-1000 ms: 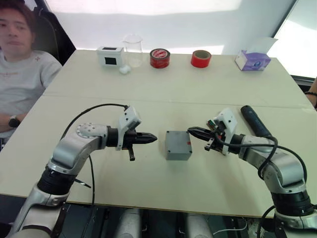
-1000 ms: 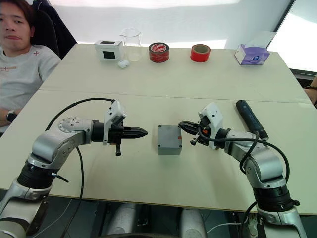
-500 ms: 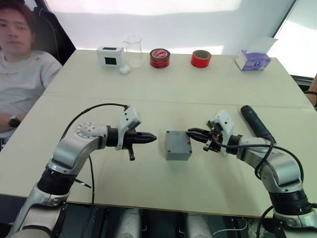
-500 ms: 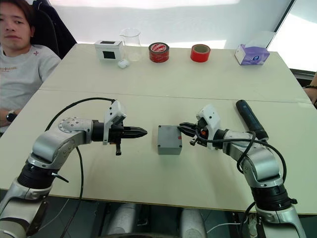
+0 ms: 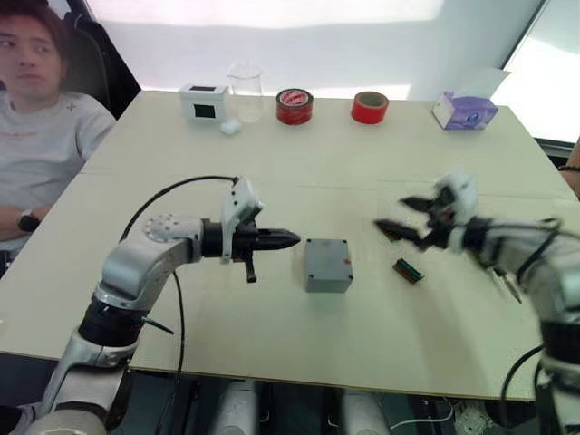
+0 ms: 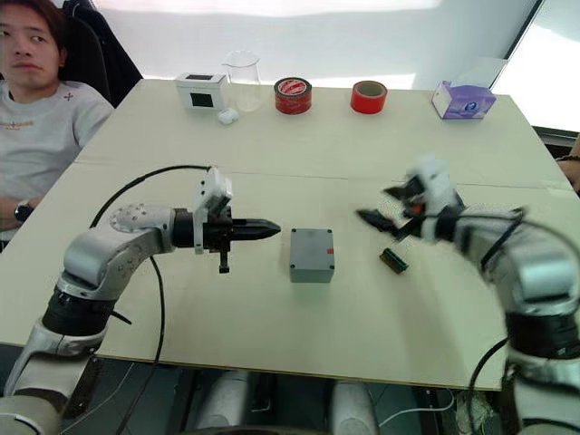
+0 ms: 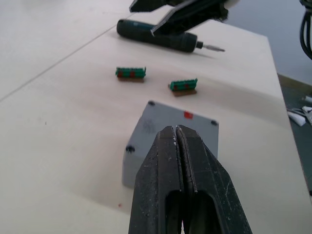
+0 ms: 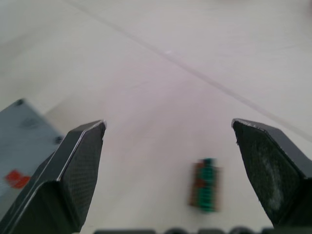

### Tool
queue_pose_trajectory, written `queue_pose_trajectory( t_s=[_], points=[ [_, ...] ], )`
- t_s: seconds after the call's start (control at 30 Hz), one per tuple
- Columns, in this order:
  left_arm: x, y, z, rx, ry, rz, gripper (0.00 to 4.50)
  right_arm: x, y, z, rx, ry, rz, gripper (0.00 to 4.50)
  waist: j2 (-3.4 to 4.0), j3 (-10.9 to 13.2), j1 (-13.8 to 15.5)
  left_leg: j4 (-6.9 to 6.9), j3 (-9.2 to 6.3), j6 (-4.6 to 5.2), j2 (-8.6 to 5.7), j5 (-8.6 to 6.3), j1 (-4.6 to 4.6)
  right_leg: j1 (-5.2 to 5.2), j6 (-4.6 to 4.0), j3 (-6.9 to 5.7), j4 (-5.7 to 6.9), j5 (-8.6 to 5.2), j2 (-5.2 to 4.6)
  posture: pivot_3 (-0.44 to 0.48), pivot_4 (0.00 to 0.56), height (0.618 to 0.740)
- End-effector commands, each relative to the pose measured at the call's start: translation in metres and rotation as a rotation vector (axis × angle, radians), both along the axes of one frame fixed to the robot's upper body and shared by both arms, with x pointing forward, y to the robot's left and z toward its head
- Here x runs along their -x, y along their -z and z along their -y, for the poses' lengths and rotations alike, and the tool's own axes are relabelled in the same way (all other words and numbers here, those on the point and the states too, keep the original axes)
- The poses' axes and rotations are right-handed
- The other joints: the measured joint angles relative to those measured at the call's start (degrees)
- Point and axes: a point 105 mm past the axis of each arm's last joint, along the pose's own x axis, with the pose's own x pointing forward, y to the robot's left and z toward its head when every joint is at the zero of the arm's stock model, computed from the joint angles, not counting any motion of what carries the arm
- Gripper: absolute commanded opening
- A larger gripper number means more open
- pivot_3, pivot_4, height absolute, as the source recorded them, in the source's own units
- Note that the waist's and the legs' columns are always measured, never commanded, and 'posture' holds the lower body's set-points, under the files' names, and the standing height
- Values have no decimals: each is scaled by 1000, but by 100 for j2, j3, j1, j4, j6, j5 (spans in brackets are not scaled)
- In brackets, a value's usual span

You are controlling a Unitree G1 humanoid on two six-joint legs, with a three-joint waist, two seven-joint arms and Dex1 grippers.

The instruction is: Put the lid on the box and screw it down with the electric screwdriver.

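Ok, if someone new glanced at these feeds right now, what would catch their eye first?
Probably the grey box at mid-table between both arms, the shut left gripper pointing at it. Next, the open right gripper raised off the table, above a small green connector. The electric screwdriver lies beyond.

Grey box [image 6: 312,255] lies closed mid-table; black electric screwdriver [image 7: 156,35] lies flat beyond

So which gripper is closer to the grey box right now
The left. The left gripper, shut, sits just off the grey box's left side. The right gripper, open, is raised and farther off on the box's right, above a small green part.
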Motion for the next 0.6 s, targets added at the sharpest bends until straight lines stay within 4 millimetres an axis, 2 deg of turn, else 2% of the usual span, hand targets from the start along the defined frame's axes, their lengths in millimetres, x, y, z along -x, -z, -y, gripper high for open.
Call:
queue_pose_trajectory(
  t_s=[0.03,0.1,0.2,0.27,0.43,0.53,0.6],
  points=[
    [15,-17,12,15,139,69,0,-2,-13,30,-55,120,-147,4381,1,0,-21,-1,2,0,0,0,-1,-3,0,0,0,0,0,0,150,715],
    [21,-17,17,4,195,81,0,-3,-9,45,41,154,-190,4381,1,0,-18,-6,6,-1,2,1,-1,-9,-1,1,1,0,1,0,150,715],
    [28,-15,24,-20,264,103,0,-4,1,81,211,258,-314,4381,5,2,-23,-9,13,0,2,0,-2,-16,-1,5,0,-1,2,0,150,715],
    [30,-14,26,-28,285,113,0,-2,7,99,294,298,-412,4381,7,3,-24,-5,16,10,0,-5,-4,-18,-1,8,1,0,-1,0,150,715],
    [29,-8,30,-38,294,124,0,-4,11,109,358,261,-517,4381,8,3,-53,-5,18,18,1,-10,-7,-23,-1,12,-1,0,0,0,150,715],
    [32,2,32,-45,288,106,0,0,26,118,427,231,-619,4381,8,3,-56,-6,19,1,2,0,-7,-23,0,12,-1,0,1,0,150,715],
    [34,7,29,-49,275,100,0,-2,34,119,413,228,-674,4381,8,3,-73,-5,21,1,1,0,-6,-23,0,12,-1,0,0,0,150,715]
  ],
)
